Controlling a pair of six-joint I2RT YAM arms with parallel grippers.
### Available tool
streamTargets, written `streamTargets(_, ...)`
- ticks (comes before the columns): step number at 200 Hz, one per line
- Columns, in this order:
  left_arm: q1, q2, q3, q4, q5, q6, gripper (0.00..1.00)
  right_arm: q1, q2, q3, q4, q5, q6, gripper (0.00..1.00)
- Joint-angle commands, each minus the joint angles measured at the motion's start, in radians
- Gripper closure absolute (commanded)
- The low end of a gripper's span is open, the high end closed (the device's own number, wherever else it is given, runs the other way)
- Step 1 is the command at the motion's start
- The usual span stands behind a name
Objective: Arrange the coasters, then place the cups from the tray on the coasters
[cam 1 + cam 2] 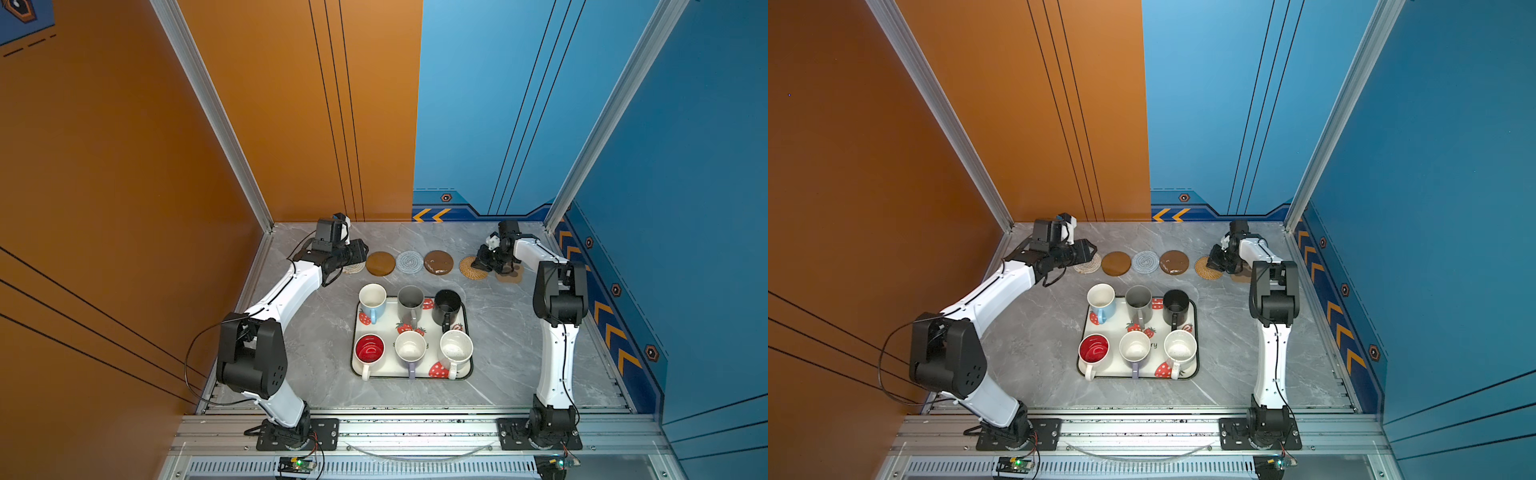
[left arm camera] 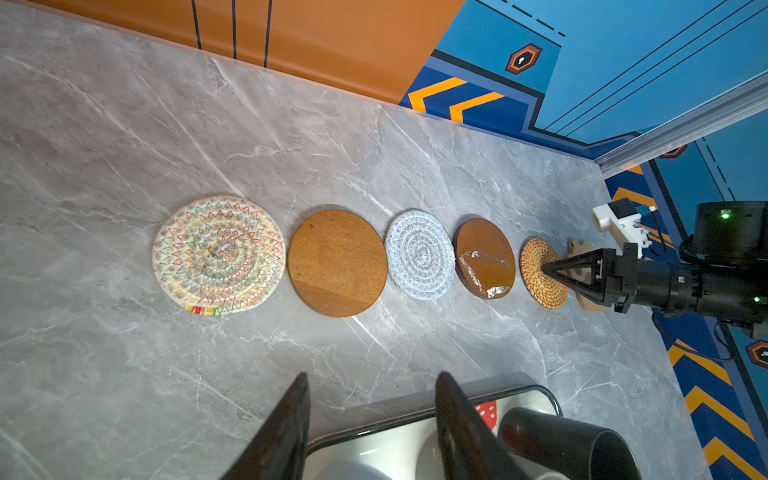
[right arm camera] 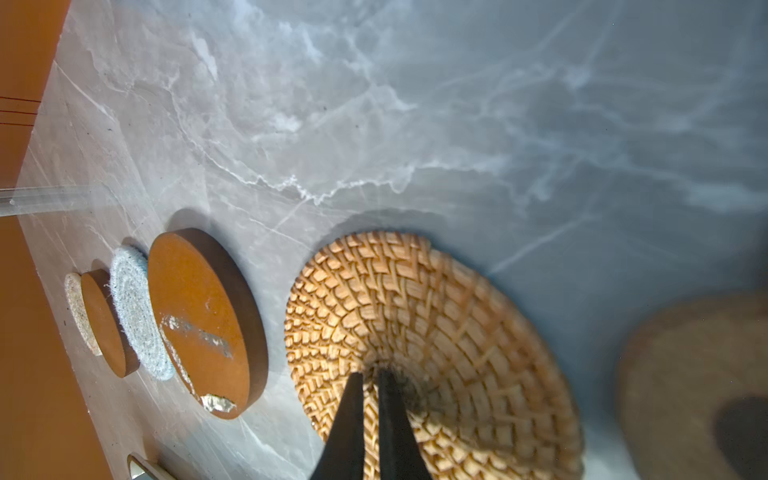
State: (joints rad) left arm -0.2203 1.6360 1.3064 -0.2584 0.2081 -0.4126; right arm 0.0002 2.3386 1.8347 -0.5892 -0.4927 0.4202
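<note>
Right gripper, jaws pressed together, tips down on the rattan coaster by the far edge of the desk. Slide it gently and flat, clear of the paw coaster.

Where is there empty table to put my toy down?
Bare grey marble table lies either side of the cream strawberry tray, in front of it, and behind the woven-and-wooden coaster row. Crowded: the tray, full of handled mugs, and that tight row.

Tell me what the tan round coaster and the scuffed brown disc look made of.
Tan round coaster: probably woven rattan, matte; radial basket weave shows. Scuffed brown disc: seemingly wood, smooth coated; thick flat edge, pale worn patches.
</note>
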Motion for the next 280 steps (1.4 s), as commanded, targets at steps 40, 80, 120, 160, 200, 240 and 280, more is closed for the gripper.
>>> streamTargets(40,-0.010,-0.054,-0.015,-0.001,-0.021,-0.005,0.49,0.036,0.100,0.057,-0.009,0.017,0.028,0.91)
streamTargets(80,-0.010,-0.066,-0.016,-0.002,-0.022,-0.003,0.49,0.038,0.121,0.083,-0.009,0.006,0.035,0.91)
streamTargets(120,-0.010,-0.075,-0.011,-0.014,-0.028,0.003,0.49,0.035,0.122,0.100,-0.008,-0.003,0.038,0.91)
streamTargets(160,-0.011,-0.081,-0.016,-0.018,-0.036,0.005,0.49,0.026,0.085,0.103,0.006,-0.048,0.052,0.88)
streamTargets(200,-0.024,-0.079,-0.012,-0.018,-0.042,0.005,0.49,0.011,0.014,0.106,0.011,-0.062,0.071,0.88)
streamTargets(240,-0.034,-0.083,-0.014,-0.019,-0.040,0.006,0.49,-0.034,-0.071,0.063,0.009,-0.052,0.062,0.82)
streamTargets(280,-0.040,-0.109,-0.034,-0.018,-0.045,0.006,0.49,-0.137,-0.139,-0.027,0.001,-0.024,0.052,0.69)
